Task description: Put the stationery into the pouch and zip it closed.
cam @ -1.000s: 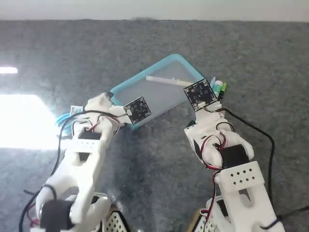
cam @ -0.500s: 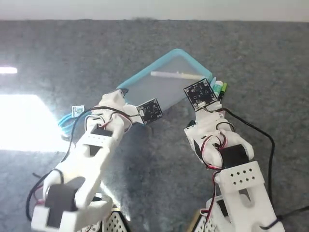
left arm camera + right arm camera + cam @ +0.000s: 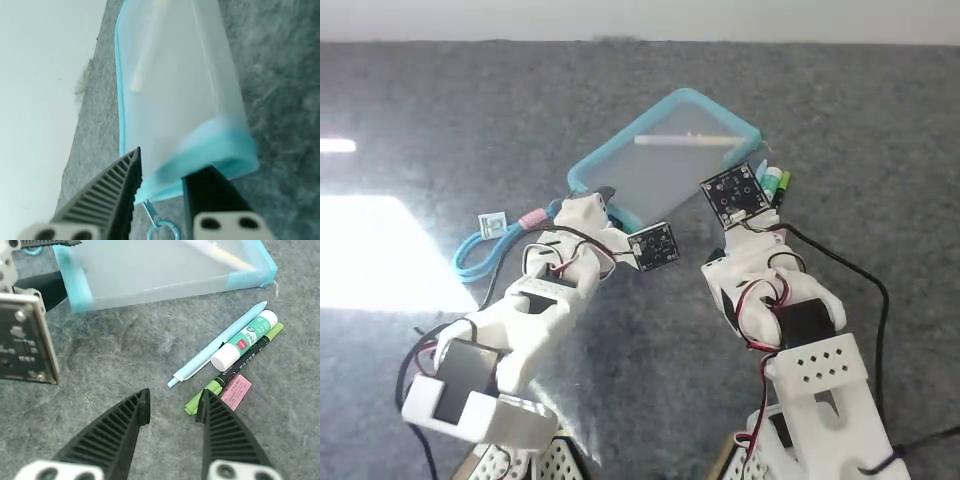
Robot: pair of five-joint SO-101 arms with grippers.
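At left end effector (image 3: 161, 167), zipper-pull end of pouch (image 3: 670, 165); long axis diagonal.

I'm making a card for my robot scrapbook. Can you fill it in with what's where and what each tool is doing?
pouch: clear with blue edges, lying on the grey table
inside pouch: one white stick
outside, beside pouch: blue pen, glue stick, green marker, pink eraser
left tool: closing on the pouch's blue end
right tool: open, empty, above the table near the green marker
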